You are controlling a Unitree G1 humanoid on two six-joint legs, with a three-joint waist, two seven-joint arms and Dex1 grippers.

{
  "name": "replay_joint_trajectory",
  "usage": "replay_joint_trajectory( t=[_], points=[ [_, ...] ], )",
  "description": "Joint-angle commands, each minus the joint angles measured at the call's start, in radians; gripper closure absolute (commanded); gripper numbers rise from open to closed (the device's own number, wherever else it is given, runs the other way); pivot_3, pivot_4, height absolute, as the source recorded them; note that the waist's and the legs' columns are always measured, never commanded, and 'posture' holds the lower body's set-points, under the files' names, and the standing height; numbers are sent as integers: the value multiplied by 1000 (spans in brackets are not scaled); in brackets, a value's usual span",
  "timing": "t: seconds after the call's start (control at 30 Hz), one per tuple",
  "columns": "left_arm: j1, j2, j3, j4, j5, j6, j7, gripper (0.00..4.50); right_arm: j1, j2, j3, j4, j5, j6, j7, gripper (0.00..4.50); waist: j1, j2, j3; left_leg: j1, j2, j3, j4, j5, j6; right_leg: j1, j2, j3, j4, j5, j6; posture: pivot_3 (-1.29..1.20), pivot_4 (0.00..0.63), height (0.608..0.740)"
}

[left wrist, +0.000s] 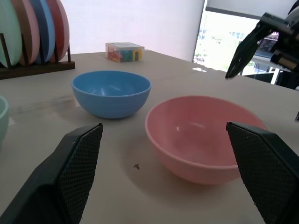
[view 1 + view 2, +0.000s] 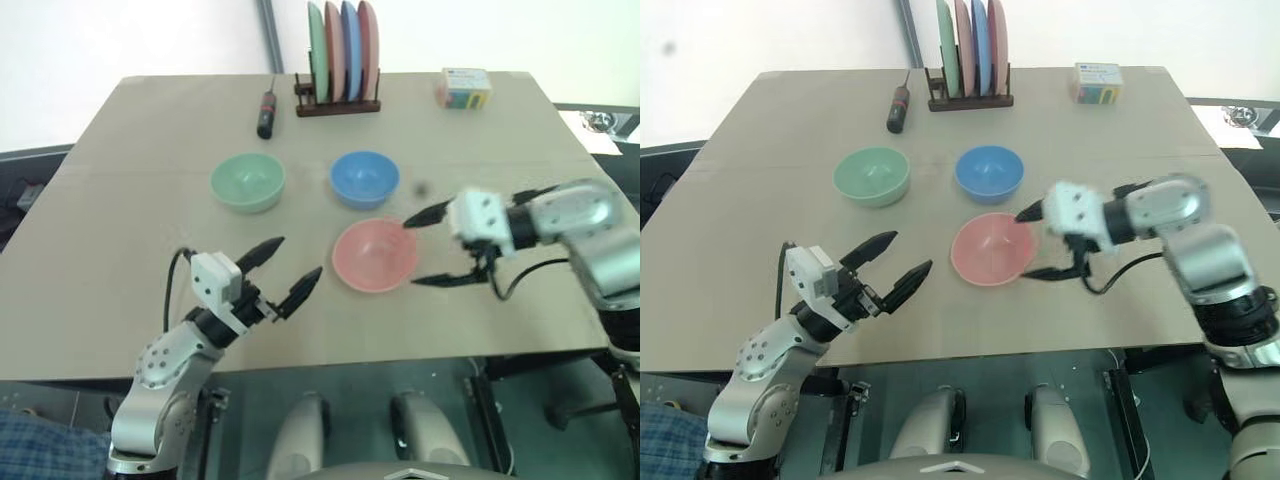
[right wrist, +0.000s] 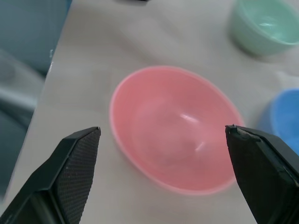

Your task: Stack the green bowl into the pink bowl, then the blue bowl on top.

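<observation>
Three bowls stand apart on the tan table (image 2: 120,290), each empty. The green bowl (image 2: 247,181) is at the left, the blue bowl (image 2: 364,178) to its right, and the pink bowl (image 2: 374,255) nearer me, below the blue one. My right gripper (image 2: 410,254) hovers open just off the pink bowl's right rim, pointing left, nothing between its fingers. In the right wrist view the pink bowl (image 3: 173,126) lies between the spread fingers. My left gripper (image 2: 298,256) is open to the left of the pink bowl, a short gap away, and faces the pink bowl (image 1: 201,135) and blue bowl (image 1: 111,93).
A wooden rack (image 2: 337,102) of upright coloured plates stands at the table's far edge. A black tool with a red band (image 2: 266,112) lies to its left and a small box (image 2: 463,88) at the far right. The table's front edge runs just below both grippers.
</observation>
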Motion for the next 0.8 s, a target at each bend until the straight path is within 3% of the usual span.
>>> replay_joint_trajectory(
  t=[0.03, 0.27, 0.43, 0.8],
  points=[
    [-72, 41, 54, 20, 35, 63, 73, 0, 6, 1, -135, -1, 146, 122, -46, 19, 0, 0, 0, 0, 0, 0, 0, 0, 0, 0, 0, 0, 0, 0, 0, 0, 150, 740],
    [-260, 206, 61, 142, 127, 182, 72, 0, 74, 39, -267, -13, 300, 180, -135, 19, -5, 0, 0, -1, 0, 0, -1, 0, 0, 0, 0, 0, 0, 1, 2, 0, 150, 740],
    [-397, 298, 19, 364, 233, 150, 21, 0, 110, 23, -285, -6, 307, 146, -170, 19, -5, 0, 0, -1, 0, 0, -1, 0, 0, -1, 0, 0, -1, 1, 2, 0, 150, 740],
    [-589, 263, -88, 738, 374, -25, -36, 0, 139, -14, -270, 2, 289, 91, -197, 19, -2, -1, 1, -2, 0, 1, -1, 0, 0, -2, 0, 0, -1, 1, 2, 0, 150, 740]
  ],
)
